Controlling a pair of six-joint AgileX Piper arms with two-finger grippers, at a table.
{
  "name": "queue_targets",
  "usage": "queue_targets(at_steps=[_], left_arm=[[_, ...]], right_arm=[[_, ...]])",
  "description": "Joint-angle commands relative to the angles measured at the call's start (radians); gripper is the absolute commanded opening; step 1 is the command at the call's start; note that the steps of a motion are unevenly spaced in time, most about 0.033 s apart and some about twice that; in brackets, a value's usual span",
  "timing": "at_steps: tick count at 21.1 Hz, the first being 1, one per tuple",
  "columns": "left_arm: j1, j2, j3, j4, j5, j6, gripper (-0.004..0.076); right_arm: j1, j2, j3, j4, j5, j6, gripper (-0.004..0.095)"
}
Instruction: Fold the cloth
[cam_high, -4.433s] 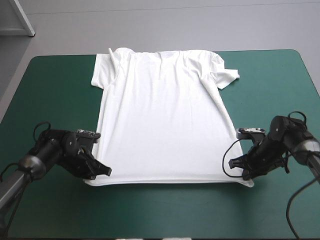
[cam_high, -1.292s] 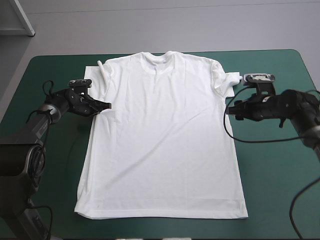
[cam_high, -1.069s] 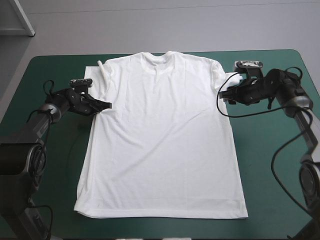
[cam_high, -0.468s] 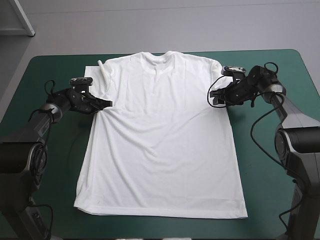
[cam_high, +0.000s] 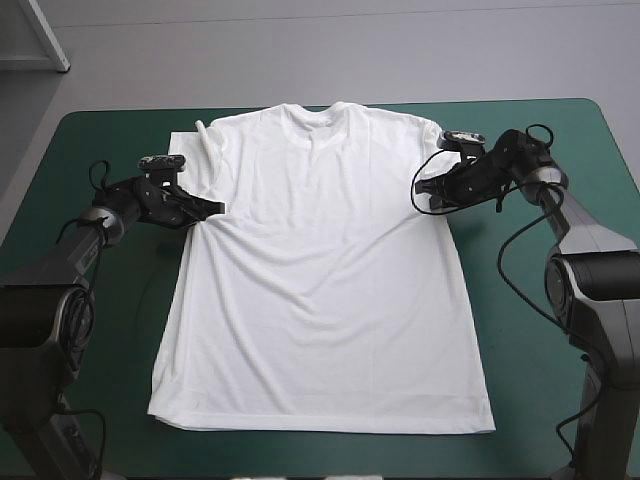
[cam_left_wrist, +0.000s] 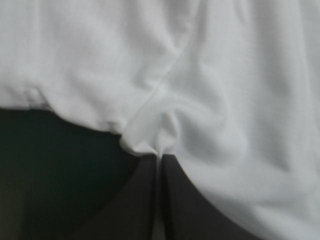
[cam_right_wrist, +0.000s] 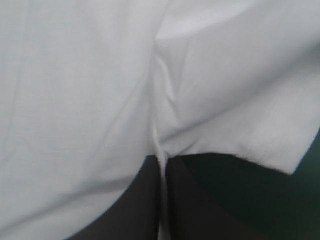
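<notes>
Clenching the T-shirt (cam_high: 325, 280) at its armpits, your left tool (cam_high: 217, 207) and right tool (cam_high: 421, 191) flank it; length running away from you, collar far.

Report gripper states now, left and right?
Left gripper: shut on the T-shirt, at the seam under its sleeve.
Right gripper: shut on the T-shirt, at the seam under the other sleeve.

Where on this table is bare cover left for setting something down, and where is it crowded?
Bare cover lies at the far left and far right corners, and beside the T-shirt's lower half on either side. The T-shirt fills the middle; the left gripper and right gripper crowd its sleeves.
</notes>
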Motion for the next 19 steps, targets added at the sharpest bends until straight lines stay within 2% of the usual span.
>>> queue_targets(at_steps=[1, 4, 8, 10, 12, 16, 19], left_arm=[[0.006, -0.080, -0.042, 0.009, 0.033, -0.003, 0.0021], [0.023, -0.130, -0.147, 0.064, 0.094, -0.003, 0.0021], [0.024, -0.191, -0.391, 0.086, 0.180, -0.003, 0.0021], [0.024, -0.203, -0.546, 0.084, 0.259, -0.003, 0.0021], [0.024, -0.203, -0.765, 0.082, 0.387, -0.003, 0.0021], [0.024, -0.206, -0.998, 0.082, 0.447, -0.003, 0.0019], [0.024, -0.206, -1.043, 0.082, 0.439, -0.003, 0.0019]], right_arm=[[-0.001, -0.084, -0.099, 0.021, 0.000, -0.015, -0.0017], [-0.001, -0.116, -0.216, 0.000, 0.041, 0.008, -0.0017], [-0.001, -0.160, -0.426, -0.059, 0.118, 0.054, -0.0017], [-0.001, -0.179, -0.534, -0.080, 0.140, 0.072, -0.0017], [-0.001, -0.196, -0.682, -0.082, 0.164, 0.093, -0.0017], [-0.001, -0.210, -0.859, -0.061, 0.157, 0.107, -0.0017], [-0.001, -0.210, -0.908, -0.058, 0.136, 0.107, -0.0017]])
